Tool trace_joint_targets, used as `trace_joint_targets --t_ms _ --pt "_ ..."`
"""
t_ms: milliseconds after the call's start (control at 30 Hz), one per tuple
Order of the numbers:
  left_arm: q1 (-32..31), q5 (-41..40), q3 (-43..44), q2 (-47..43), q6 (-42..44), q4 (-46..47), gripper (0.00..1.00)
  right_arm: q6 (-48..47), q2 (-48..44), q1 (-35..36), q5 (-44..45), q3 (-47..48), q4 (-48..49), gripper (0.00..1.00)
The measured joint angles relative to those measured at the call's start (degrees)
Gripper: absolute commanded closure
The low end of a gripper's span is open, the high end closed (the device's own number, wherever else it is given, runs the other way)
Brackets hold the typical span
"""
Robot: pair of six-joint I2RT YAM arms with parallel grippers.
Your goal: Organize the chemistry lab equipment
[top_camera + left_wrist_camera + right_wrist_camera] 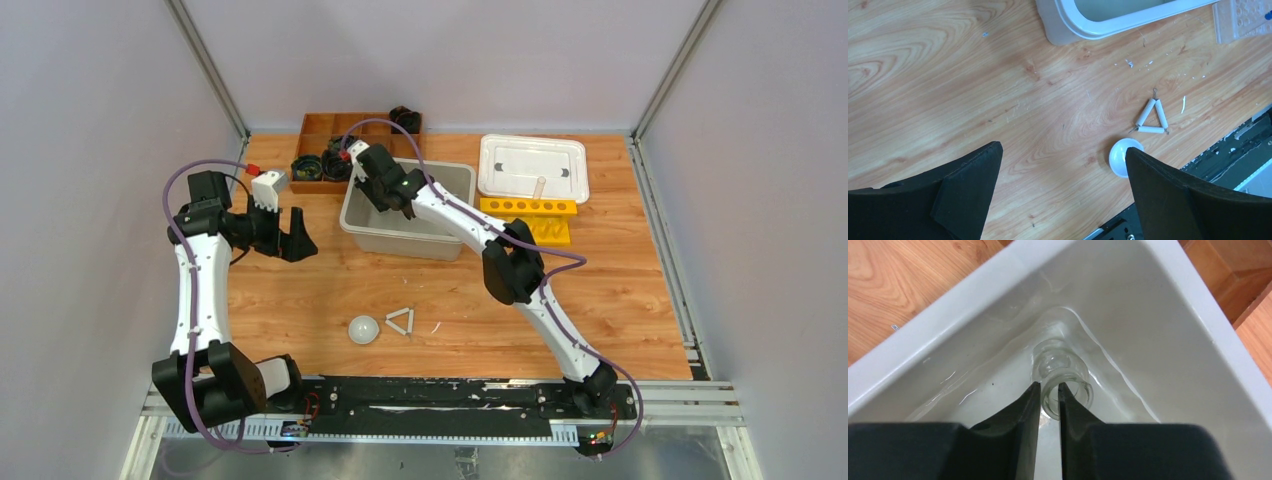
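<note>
Pale grey walls close in a wooden table (300, 300), with the two arms bolted along its near edge. Toward the far middle stands a grey plastic bin (400, 235), and the right arm stretches across into its far left corner. Seen from its wrist camera, the right pincer (1049, 385) is almost closed, nipping the rim of a small clear beaker (1060, 367) between its two black fingers. The beaker sits low in that corner with its mouth tipped up toward the camera, and I cannot tell whether it touches the bin's floor. The left pincer (1063, 149) hangs above bare wood to the left of the bin, spread as wide as it goes and holding nothing. Near the front edge a white bowl (363, 329) and a white triangle (400, 321) lie just beside each other, the bowl on the left. To the right of the bin lies a yellow rack (530, 212) with round holes, and just beyond it a white lid (500, 150). A clear plastic rack (1243, 17) peeks in at the edge of the left wrist view, beside the bin. At the far left a brown wooden tray (320, 125) holds black coils (305, 167).
</note>
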Motion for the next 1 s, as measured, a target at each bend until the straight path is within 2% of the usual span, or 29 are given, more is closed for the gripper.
trace_joint_targets --t_ms 67,267,400,500,633,733,833,1000 --pt "0.0 0.2 0.0 0.0 0.0 0.0 0.0 0.3 0.1 0.0 -0.5 0.0 0.5 0.6" --pt "0.0 0.8 0.0 -0.4 0.0 0.0 0.0 0.5 0.0 0.0 -0.9 0.0 2.3 0.52" --pt "0.0 1.0 0.0 -1.5 -0.1 0.0 0.0 0.8 -0.7 0.0 -1.0 0.0 3.1 0.38" --pt "0.0 1.0 0.0 -2.2 -0.3 0.0 0.0 1.5 -2.9 0.0 -1.2 0.0 3.0 0.35" --pt "0.0 1.0 0.0 -3.0 -0.7 0.0 0.0 2.4 -7.7 0.0 -2.1 -0.4 3.0 0.38" --pt "0.0 0.9 0.0 -3.5 -0.8 0.0 0.0 4.1 -13.3 0.0 -3.0 -3.9 3.3 0.51" --pt "0.0 0.7 0.0 -3.8 -1.0 0.0 0.0 6.2 -17.7 0.0 -4.3 -7.6 3.3 0.59" --pt "0.0 0.3 0.0 -4.1 -1.6 0.0 0.0 8.9 -17.7 0.2 -5.9 -9.2 0.7 0.65"
